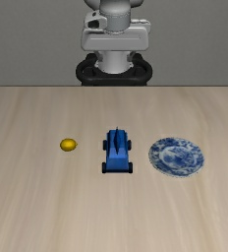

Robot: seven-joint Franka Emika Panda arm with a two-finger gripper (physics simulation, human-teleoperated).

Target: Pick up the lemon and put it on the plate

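Note:
A small yellow lemon point(68, 145) lies on the wooden table point(47, 207), toward the exterior view's left. A blue-and-white patterned plate point(176, 157) rests flat on the table toward the exterior view's right, with nothing on it. The robot's base and white arm body point(114, 39) stand at the far edge of the table, well behind both objects.
A blue toy car point(116, 153) stands between the lemon and the plate, pointing along the table's depth. Bare wood surrounds all three objects. A grey wall runs behind the table.

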